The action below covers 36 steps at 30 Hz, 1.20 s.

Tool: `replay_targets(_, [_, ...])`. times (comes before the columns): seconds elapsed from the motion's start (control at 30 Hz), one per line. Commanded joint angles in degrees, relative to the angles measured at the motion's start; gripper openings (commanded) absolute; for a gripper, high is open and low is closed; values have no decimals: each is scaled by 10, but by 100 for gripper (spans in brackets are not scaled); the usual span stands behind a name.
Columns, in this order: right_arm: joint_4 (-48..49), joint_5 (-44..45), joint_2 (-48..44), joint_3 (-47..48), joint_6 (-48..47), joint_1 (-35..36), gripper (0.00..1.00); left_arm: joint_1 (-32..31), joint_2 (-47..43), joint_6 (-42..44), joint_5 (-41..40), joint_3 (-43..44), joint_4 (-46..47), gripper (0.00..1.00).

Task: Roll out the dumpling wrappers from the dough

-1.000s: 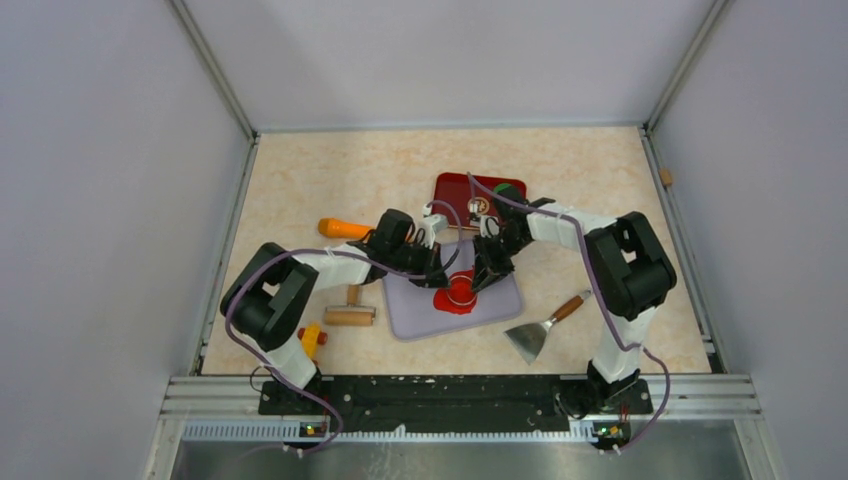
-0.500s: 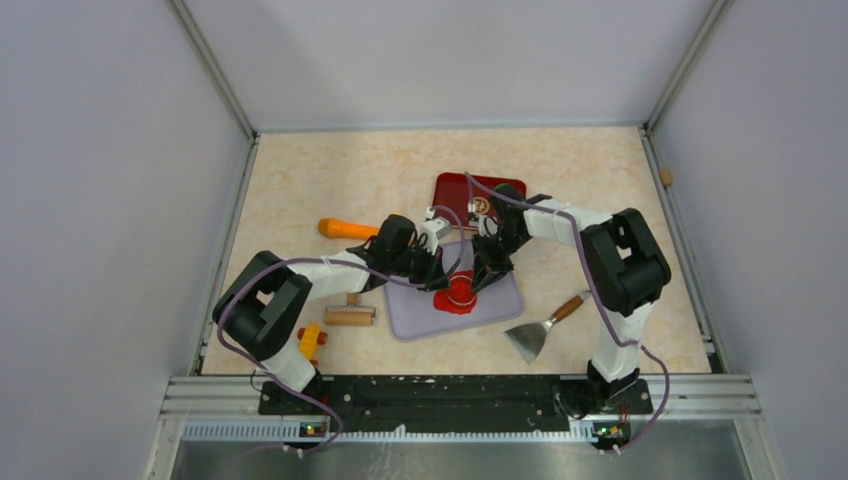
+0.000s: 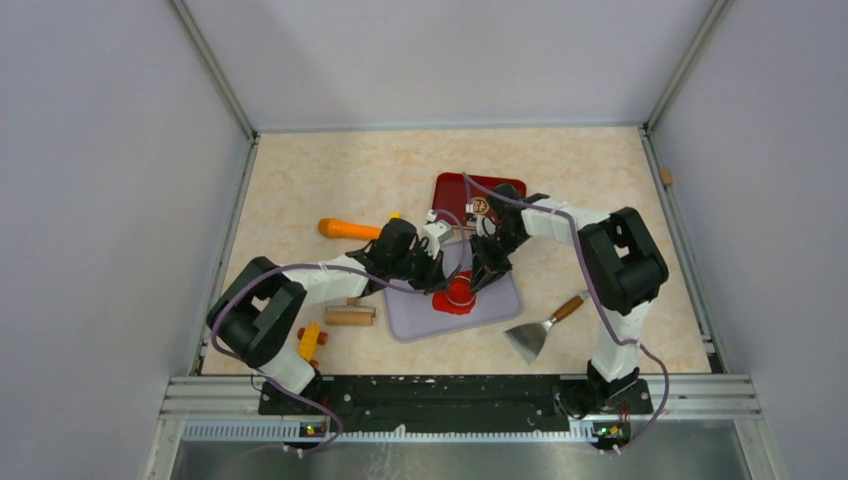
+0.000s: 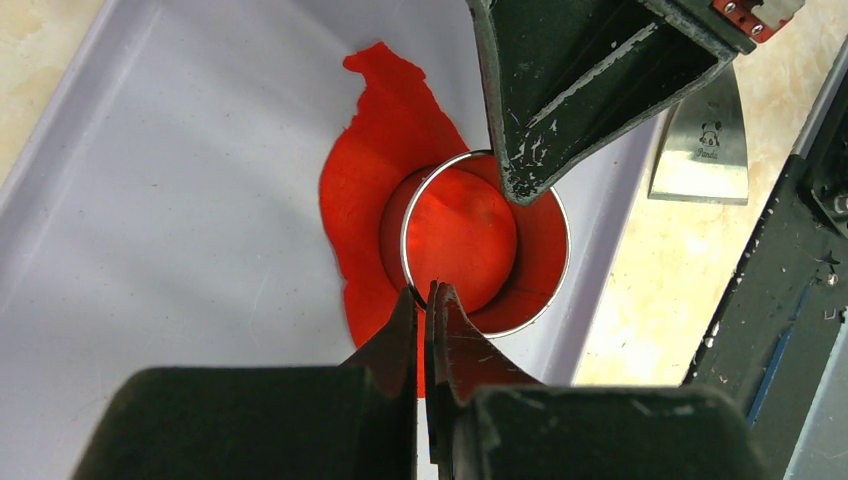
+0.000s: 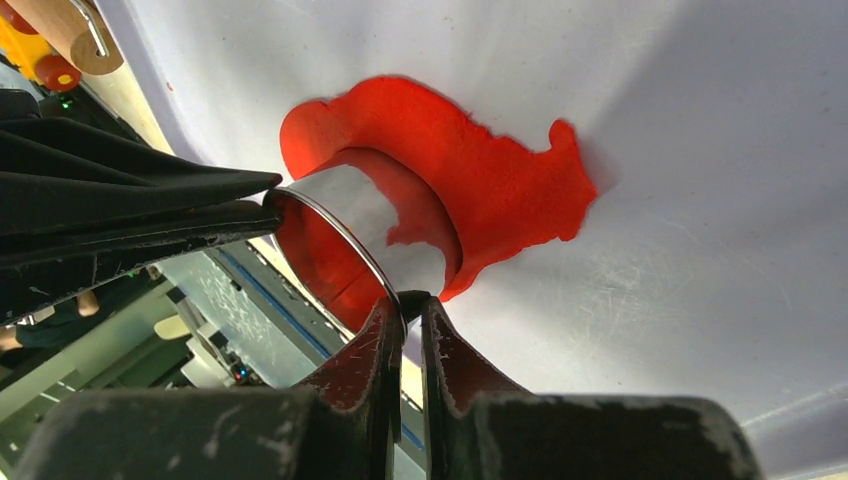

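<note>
The red dough (image 3: 452, 300) lies as a flattened ragged patch on the lilac board (image 3: 420, 320). A metal ring cutter (image 3: 461, 290) stands on it. In the left wrist view the ring (image 4: 548, 290) encloses a round area of the dough (image 4: 460, 230). My left gripper (image 4: 428, 292) is shut on the ring's near rim. My right gripper (image 5: 405, 303) is shut on the rim of the ring (image 5: 335, 215) on the opposite side, with ragged dough (image 5: 480, 180) beyond. No separate wrapper disc is in view.
A red tray (image 3: 455, 187) stands behind the board, with something green (image 3: 500, 189) on it. An orange-handled tool (image 3: 345, 229) lies at the left, with a wooden roller (image 3: 348, 317) and a yellow toy (image 3: 311, 338). A metal scraper (image 3: 538, 332) lies right of the board.
The left arm's elbow has shifted left and nearer. Both grippers stay on the ring over the dough.
</note>
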Motion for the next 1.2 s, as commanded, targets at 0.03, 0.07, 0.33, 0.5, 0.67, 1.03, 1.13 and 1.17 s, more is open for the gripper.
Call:
replay_targets(0.03, [180, 69, 2, -49, -4, 25, 0, -28, 28, 37, 52, -23, -106, 0])
replay_targets(0.07, [181, 69, -9, -63, 1, 25, 0, -24, 29, 41, 47, -18, -99, 0])
replay_targets(0.33, [200, 41, -59, -142, 32, 28, 0, 1, 76, 113, 21, 44, -80, 0])
replay_targets(0.5, [214, 21, -72, -178, 40, 39, 0, 19, 105, 139, 19, 83, -80, 0])
replay_targets(0.67, [206, 24, -65, -167, 38, 39, 0, 20, 113, 141, 31, 94, -80, 0])
replay_targets(1.03, [208, 101, -40, -114, 37, 29, 0, 12, 63, 90, 45, 22, -57, 0])
replay_targets(1.13, [209, 103, -17, -84, 33, 28, 0, 3, 48, 62, 45, 5, -52, 0])
replay_targets(1.17, [208, 104, -11, -76, 33, 28, 0, -2, 42, 57, 45, 1, -50, 0])
